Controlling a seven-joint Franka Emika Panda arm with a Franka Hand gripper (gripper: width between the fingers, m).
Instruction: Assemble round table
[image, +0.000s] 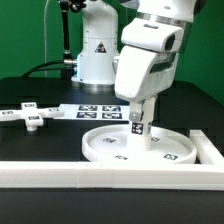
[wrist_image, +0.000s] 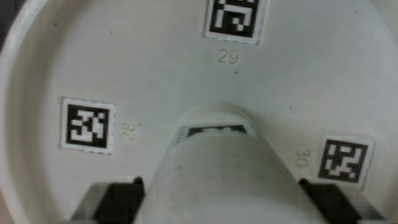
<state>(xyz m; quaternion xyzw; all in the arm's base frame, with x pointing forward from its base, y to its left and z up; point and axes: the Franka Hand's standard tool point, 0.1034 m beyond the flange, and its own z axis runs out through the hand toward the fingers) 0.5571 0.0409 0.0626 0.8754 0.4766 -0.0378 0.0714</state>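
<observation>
Nearest to the camera in the exterior view is the long white rail (image: 100, 177). It runs across the front of the black table (image: 30, 140) and turns back along the exterior view's right.

Biggest of all is the table, and everything sits on it. Next biggest is the white robot arm (image: 140, 60). It reaches down from the top over the middle of the table.

Under the arm lies the big round disc (image: 100, 143). It lies flat just behind the rail and has a raised rim all the way around. Small black-and-white square tags (wrist_image: 89, 125) are stuck on its flat inside.

Behind the disc lies the marker board (image: 95, 111), thin and flat, with its own squares on it. At the exterior view's left lies the flat cross-shaped base (image: 30, 116). It is well apart from the disc, and nothing touches it.

The short round leg (image: 145, 134) stands upright in the middle of the disc, with its bottom end on the disc. It has a tag on its side.

The gripper (image: 140, 118) comes straight down over the leg. In the wrist view the leg (wrist_image: 222, 165) fills the space between the two dark fingers (wrist_image: 121, 200). One finger presses on each side of it, so the gripper (wrist_image: 222, 200) is closed on the leg and holds it. The disc (wrist_image: 160, 60) spreads out white behind it.
</observation>
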